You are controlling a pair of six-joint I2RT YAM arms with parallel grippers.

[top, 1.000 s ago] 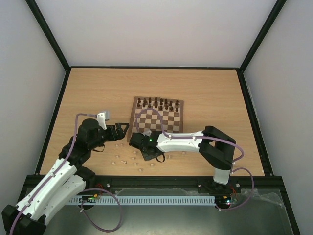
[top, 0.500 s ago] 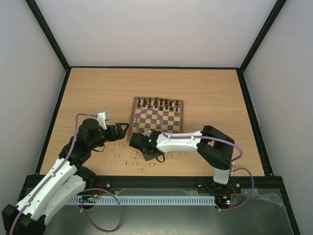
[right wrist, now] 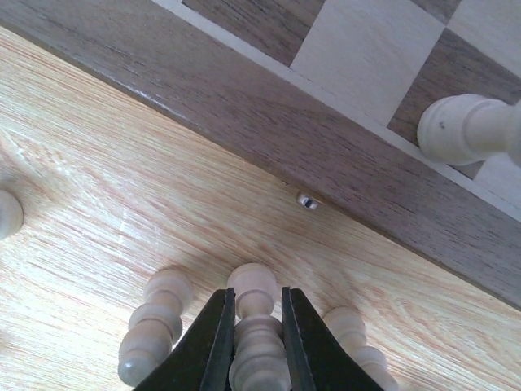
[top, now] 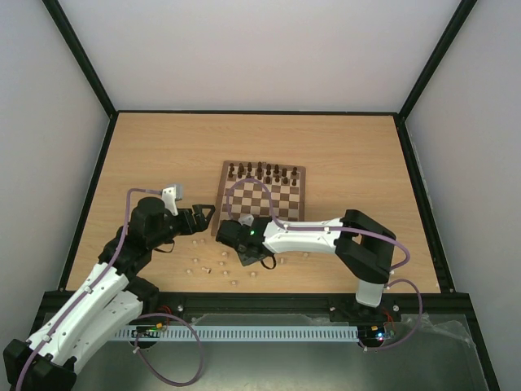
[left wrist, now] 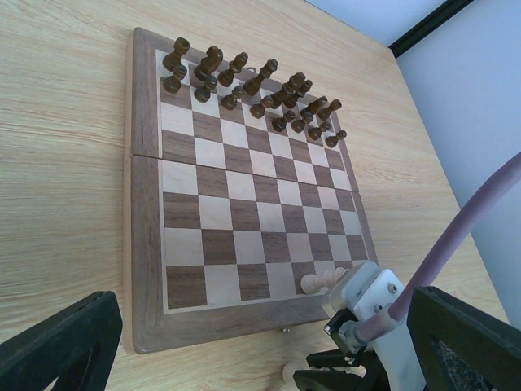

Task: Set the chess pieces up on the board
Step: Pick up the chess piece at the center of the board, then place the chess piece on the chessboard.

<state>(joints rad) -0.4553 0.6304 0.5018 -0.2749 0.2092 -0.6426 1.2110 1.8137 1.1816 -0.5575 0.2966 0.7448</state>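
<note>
My right gripper (right wrist: 257, 319) is shut on a pale chess piece (right wrist: 254, 285) at the table, just off the near edge of the board (right wrist: 244, 106). A pale piece lies on each side of it, one to the left (right wrist: 155, 322) and one to the right (right wrist: 354, 334). Another pale piece (left wrist: 319, 282) lies on a near-row square of the board (left wrist: 146, 269). In the top view the right gripper (top: 254, 254) is at the board's near left corner. My left gripper (top: 203, 218) hangs open left of the board, holding nothing.
Dark brown pieces (top: 262, 171) stand in two rows along the board's far side. Several loose pale pieces (top: 224, 265) lie scattered on the table in front of the board, between the two arms. The right arm's wrist camera (left wrist: 366, 297) overhangs the board's near edge.
The right gripper's fingers have closed onto the pale piece, and the right wrist has shifted slightly right. The left arm has not moved.
</note>
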